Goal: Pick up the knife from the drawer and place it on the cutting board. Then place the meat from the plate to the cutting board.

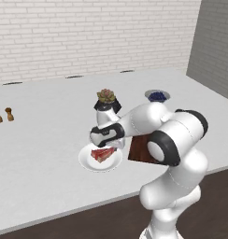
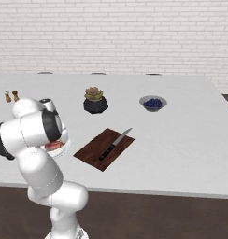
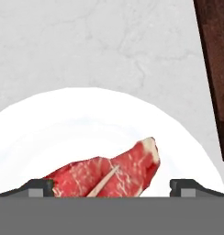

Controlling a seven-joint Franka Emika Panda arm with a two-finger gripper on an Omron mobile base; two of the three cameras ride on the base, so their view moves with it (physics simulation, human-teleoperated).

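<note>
The two dark fingertips stand spread as wide as they go, one at each side of the meat, with nothing clamped between them. In the hand view the gripper looks straight down on the plate, and the meat lies between the tips; whether the tips touch it cannot be told.

The meat is a red wedge with pale marbling, a thin light streak running across its middle and a pale fat edge at its narrow end. It lies on the round white plate, which sits on the light grey counter. From the left base view the meat shows just under the hand, in the middle of the plate.

The cutting board is a dark reddish-brown rectangle lying flat on the counter just beside the plate, on its right in the base views; its edge also shows at the upper right of the hand view. The knife rests on the board, black handle over the wood and the silver-grey blade pointing away toward the wall, its tip reaching past the board's far edge.

Farther back stand a small potted succulent in a black pot and a bowl of dark blue berries.
</note>
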